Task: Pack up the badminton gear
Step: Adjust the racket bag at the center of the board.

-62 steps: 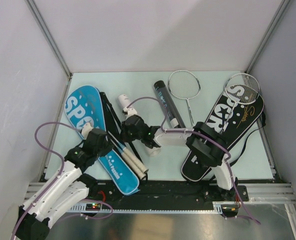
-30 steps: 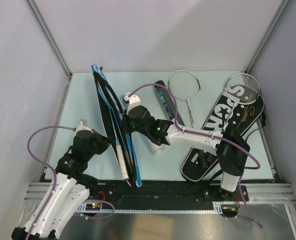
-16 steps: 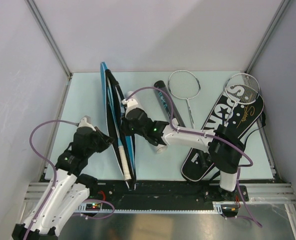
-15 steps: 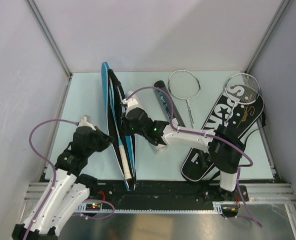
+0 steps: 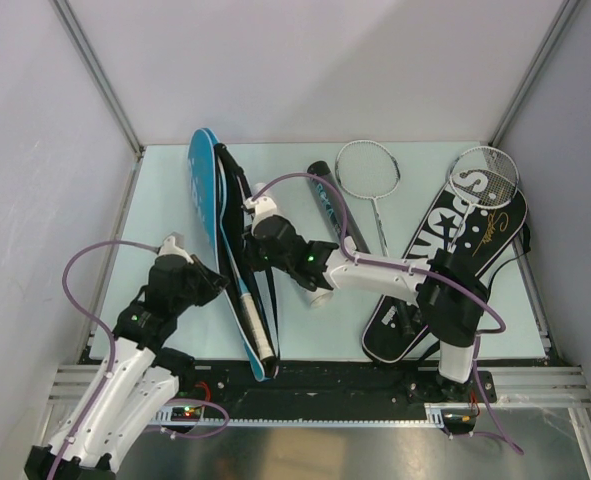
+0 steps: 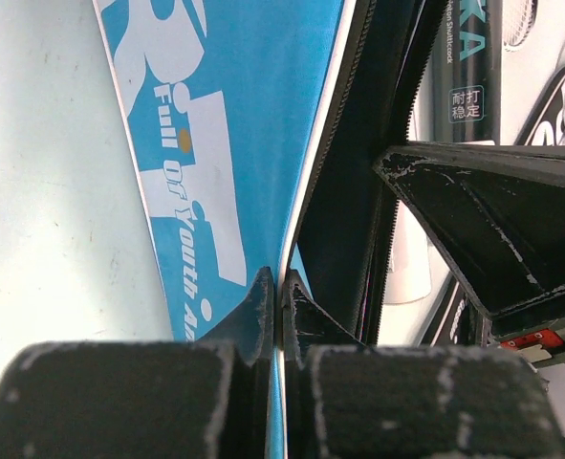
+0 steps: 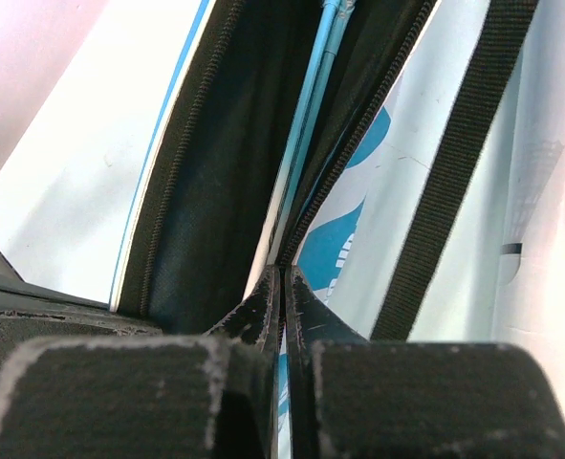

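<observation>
I'm operating inside a robotics lab cell: plain white panels [image 5: 315, 70] on aluminium framing [image 5: 97, 75] box in a pale green tabletop [image 5: 160, 200], with loose purple cabling [image 5: 68, 280] and a slotted mounting rail [image 5: 535, 382].

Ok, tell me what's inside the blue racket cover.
Inside the blue cover, a light-blue racket shaft runs along the black lining, and a white grip lies in the near end. The racket heads are hidden by the cover's sides.
</observation>
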`<state>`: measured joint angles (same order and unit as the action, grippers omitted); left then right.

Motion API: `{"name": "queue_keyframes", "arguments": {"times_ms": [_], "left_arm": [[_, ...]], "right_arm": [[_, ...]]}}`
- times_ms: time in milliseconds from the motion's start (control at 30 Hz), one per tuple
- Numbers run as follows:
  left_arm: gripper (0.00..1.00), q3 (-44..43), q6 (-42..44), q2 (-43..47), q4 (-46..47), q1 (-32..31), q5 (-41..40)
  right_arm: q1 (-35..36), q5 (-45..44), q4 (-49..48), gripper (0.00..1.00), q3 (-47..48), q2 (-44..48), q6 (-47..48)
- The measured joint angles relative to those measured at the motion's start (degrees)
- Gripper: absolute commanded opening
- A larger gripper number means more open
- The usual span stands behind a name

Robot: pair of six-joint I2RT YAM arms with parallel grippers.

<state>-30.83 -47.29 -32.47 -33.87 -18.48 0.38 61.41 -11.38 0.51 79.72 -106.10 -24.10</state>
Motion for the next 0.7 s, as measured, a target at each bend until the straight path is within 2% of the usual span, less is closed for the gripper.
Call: {"name": "queue_keyframes", "arguments": {"times_ms": [200,700], "left_arm": [[0.00,0.15,-0.81,1.62,-0.17,0.09,-0.22],[0.00,0.15,-1.25,6.75,-7.45,1.62,-8.90]], "right_arm": [[0.79,-1.42,0.07,0.00,-0.22,1.01,0.96],[-0.74,-4.48,-0.76,0.00,-4.17,1.14,0.81]]}}
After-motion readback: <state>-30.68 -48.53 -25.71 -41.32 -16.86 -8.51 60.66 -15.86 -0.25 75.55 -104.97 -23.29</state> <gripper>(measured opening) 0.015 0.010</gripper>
